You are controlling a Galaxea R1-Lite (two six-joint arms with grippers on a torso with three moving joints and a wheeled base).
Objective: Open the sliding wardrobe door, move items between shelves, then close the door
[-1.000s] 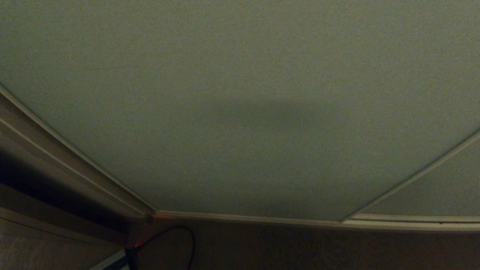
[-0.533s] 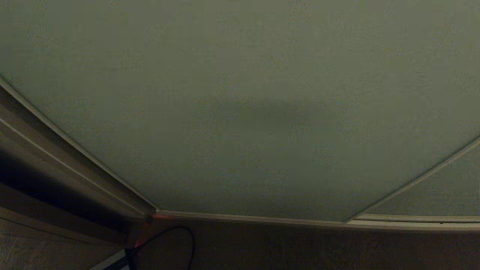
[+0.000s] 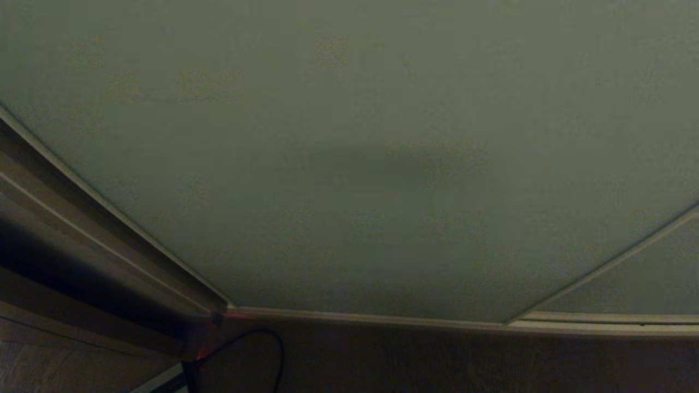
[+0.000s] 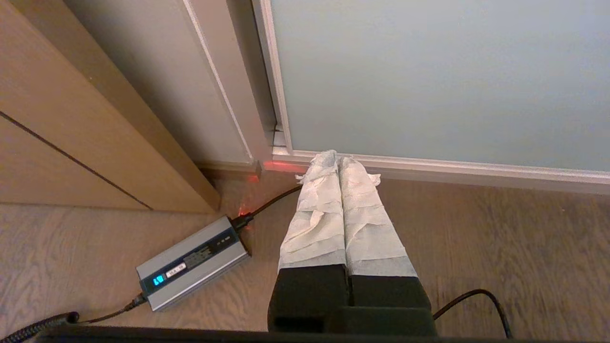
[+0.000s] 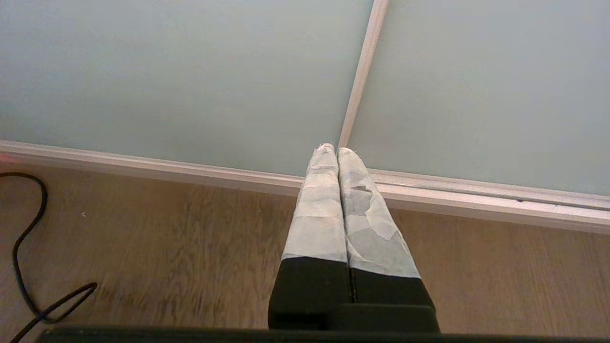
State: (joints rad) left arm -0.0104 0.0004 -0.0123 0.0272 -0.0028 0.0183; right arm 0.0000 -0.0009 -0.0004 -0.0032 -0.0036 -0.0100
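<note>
The sliding wardrobe door [image 3: 349, 164] is a big pale grey-green panel that fills the head view and stands closed; it also shows in the left wrist view [image 4: 438, 76] and the right wrist view [image 5: 181, 71]. Neither arm is in the head view. My left gripper [image 4: 337, 159] is shut and empty, low over the wooden floor near the door's bottom rail. My right gripper [image 5: 332, 150] is also shut and empty, in front of the seam between the door and a second panel [image 5: 486, 85]. The items and the shelves are hidden behind the door.
A grey power brick [image 4: 193, 262] with a black cable [image 4: 274, 202] lies on the floor by the darker side frame [image 4: 209, 81]. Another cable [image 5: 28, 252] loops on the floor. A wooden cabinet side [image 4: 71, 124] stands to the left. The bottom rail [image 3: 382, 317] runs along the floor.
Across the head views the door, rail and cable keep their places. Neither arm enters that view.
</note>
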